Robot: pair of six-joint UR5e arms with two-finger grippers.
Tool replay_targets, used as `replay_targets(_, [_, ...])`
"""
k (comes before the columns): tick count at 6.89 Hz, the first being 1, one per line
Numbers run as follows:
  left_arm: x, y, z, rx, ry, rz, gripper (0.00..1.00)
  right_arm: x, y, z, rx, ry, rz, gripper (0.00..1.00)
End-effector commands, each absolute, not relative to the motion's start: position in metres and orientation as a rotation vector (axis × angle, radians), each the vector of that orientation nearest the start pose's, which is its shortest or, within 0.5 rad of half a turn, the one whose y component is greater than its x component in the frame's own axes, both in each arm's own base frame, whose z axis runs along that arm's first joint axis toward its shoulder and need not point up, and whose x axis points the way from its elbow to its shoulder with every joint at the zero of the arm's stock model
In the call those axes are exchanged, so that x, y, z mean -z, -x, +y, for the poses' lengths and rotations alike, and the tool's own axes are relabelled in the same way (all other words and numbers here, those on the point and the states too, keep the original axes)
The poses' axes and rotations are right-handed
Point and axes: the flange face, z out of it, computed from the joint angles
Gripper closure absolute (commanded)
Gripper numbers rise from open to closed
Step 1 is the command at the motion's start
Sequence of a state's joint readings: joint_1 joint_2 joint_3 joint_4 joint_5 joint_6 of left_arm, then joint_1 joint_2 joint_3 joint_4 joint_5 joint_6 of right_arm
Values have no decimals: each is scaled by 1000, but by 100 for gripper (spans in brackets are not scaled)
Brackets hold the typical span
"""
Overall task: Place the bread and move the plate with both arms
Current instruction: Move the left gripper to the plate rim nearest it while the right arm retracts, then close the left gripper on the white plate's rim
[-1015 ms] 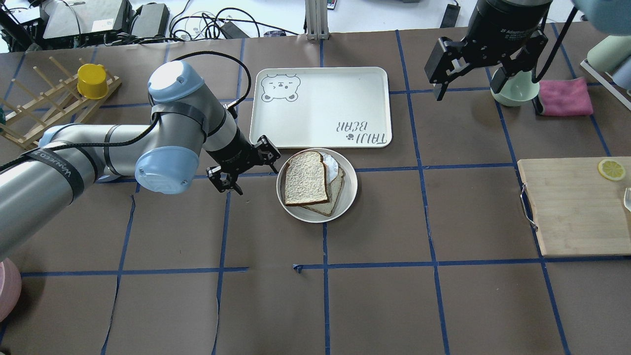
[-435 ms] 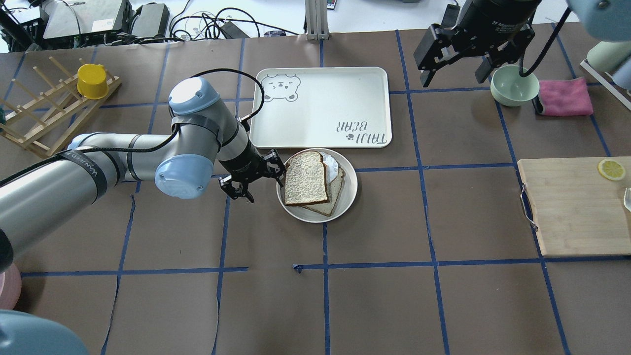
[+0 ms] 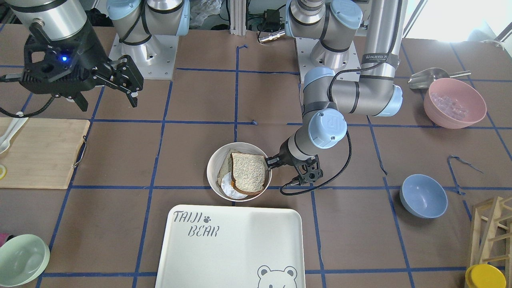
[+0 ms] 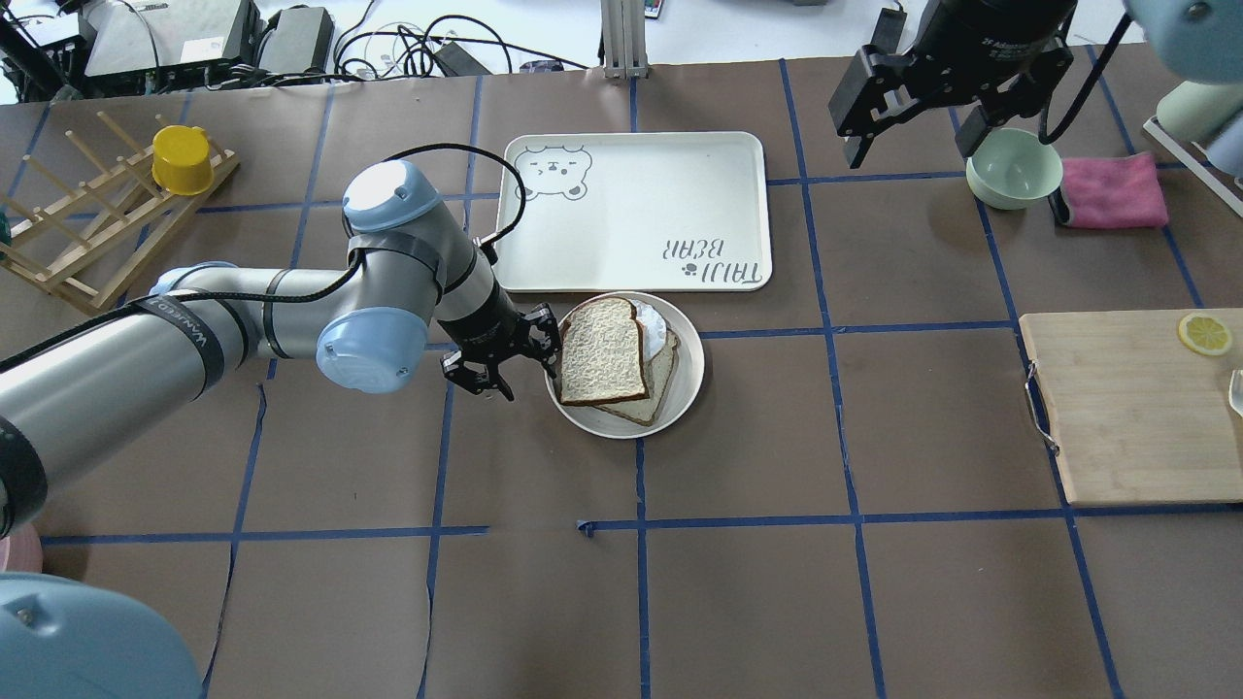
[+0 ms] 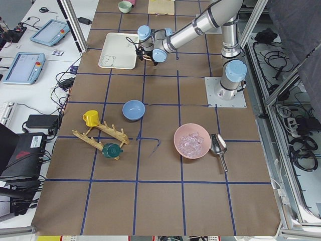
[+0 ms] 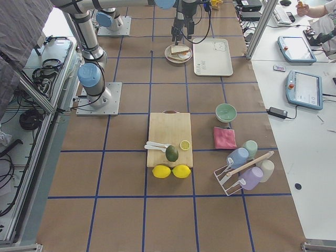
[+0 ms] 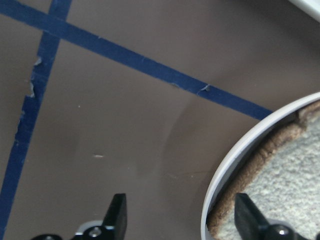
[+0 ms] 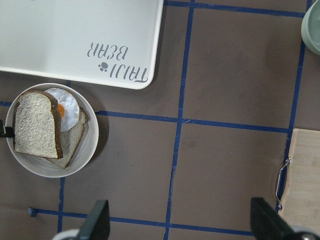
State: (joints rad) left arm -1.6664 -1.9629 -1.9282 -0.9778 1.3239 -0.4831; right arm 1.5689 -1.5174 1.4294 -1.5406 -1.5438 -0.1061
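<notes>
Bread (image 4: pixel 602 351) sits on plate (image 4: pixel 685 381), L gripper (image 4: pixel 531 369) jaws spread astride rim.

arms (image 4: pixel 97 359): silver, wearing light-blue caps
cable (image 4: pixel 456 147): black, looping loose
right gripper (image 3: pixel 109 105): black, glowing a blue light

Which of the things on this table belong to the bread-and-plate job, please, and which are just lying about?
In the job: bread, lying in the plate; left gripper, open astride the plate's rim; right gripper, open, high up.

Lying about: tray, mint-green bowl, pink cloth, cutting board, yellow cup, blue bowl.
</notes>
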Motion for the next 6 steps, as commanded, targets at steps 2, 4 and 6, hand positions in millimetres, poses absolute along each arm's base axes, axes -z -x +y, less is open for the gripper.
replay_targets(2, [-169,210,-519,-343,659,3254,90,-526,-135,-519,86,166,3118,0])
replay_targets(4, [-172,211,-521,-321,655,3261,100,-526,-135,-519,83,166,3113,0])
replay_targets(6, [-183,211,-525,-249,642,3284,100,-527,-133,-519,85,190,3123,0])
